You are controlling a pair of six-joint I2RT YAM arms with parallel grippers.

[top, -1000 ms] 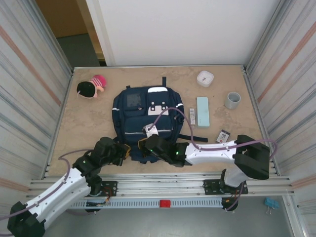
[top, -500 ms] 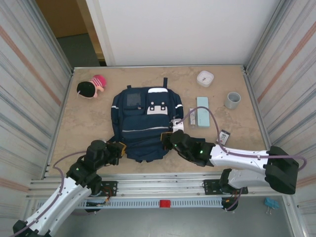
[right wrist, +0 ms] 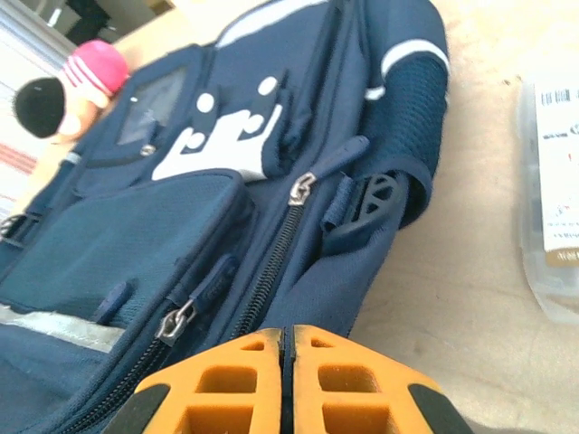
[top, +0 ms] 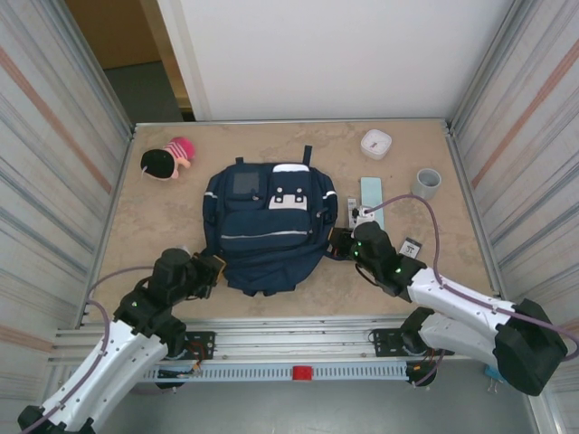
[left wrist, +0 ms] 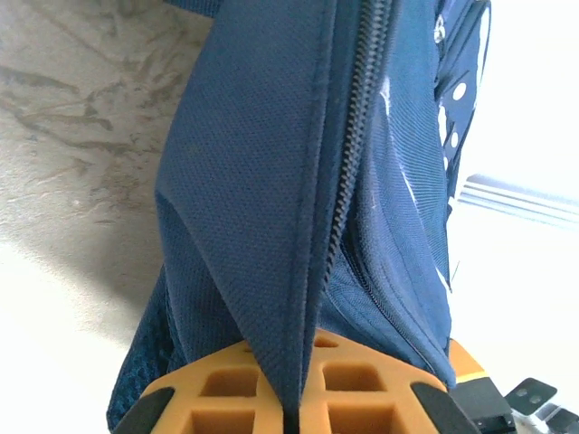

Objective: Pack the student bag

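While the left tool point(left wrist: 288, 416) pinches the near-left edge of the backpack point(top: 267, 237) lying on the surface point(top: 154, 217) and the right tool point(right wrist: 288, 336) grips its right edge, a one-sided pull could drag it whole.

You get no readable text here. The clear packet point(right wrist: 552, 181) beside the student bag point(right wrist: 217, 235) carries a barcode point(right wrist: 558, 95) and a printed label point(right wrist: 563, 212), both too blurred. The small card point(top: 411, 249) shows black-and-white print, too small to read.
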